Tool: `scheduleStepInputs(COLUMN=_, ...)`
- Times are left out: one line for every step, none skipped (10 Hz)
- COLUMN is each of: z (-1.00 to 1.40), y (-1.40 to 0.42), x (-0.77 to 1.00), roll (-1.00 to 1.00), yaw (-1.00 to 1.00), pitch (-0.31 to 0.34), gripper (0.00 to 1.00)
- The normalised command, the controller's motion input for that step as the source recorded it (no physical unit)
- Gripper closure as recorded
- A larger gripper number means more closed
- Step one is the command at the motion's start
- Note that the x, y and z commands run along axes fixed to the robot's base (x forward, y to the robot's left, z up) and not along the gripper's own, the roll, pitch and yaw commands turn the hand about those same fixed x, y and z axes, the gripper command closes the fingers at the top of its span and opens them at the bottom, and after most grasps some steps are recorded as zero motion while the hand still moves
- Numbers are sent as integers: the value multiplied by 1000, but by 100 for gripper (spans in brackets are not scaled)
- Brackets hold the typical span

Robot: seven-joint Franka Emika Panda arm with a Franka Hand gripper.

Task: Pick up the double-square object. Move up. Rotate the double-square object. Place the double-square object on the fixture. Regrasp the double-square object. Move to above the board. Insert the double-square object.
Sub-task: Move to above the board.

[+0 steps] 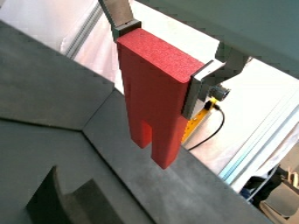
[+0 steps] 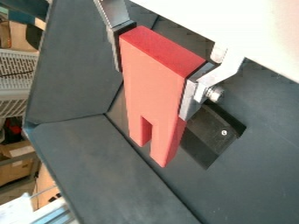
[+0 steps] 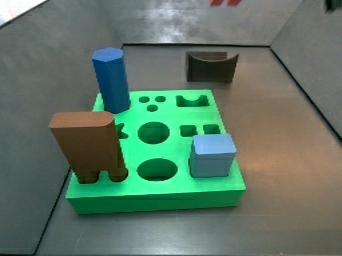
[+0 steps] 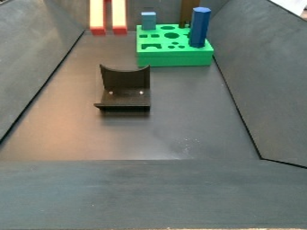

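Grooved red double-square object point(image 1: 156, 92) clamped by the hand point(image 1: 176, 52).

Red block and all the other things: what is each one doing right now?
Red block: held in the gripper, up in the air.
Gripper: shut on the red block, high above the floor.
Fixture: empty, on the floor.
Board: flat on the floor, several holes open.
Blue prism: upright in the board.
Brown block: upright on the board.
Light-blue cube: sitting on the board.
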Motion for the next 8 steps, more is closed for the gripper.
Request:
scheduleStepInputs(z=1000, y=-120, x=115, roll=13, yaw=96, pitch=144, gripper=100)
scheduleStepInputs(z=1000, y=-112, x=110, roll=6, yaw=111, pitch=137, gripper=100)
scheduleStepInputs(z=928, y=-98, x=97, roll=3, yaw=116, pitch=127, gripper=100)
scheduleStepInputs(z=707, y=-63, x=62, roll=-2, yaw=128, pitch=106, gripper=100)
scheduleStepInputs(z=491, y=-35, x=38, roll=-5, yaw=132, pitch=81, gripper=100)
scheduleStepInputs(z=333, y=-24, x=24, roll=-8, yaw=128, pitch=59, gripper=100)
scheduleStepInputs(z=25, y=-983, x=-1000, roll=-1000, yaw=-95, pitch=-45, gripper=100)
scheduleStepInputs(z=-14, y=-979, x=-1000, roll=-1000, yaw=-97, pitch=-52, gripper=100)
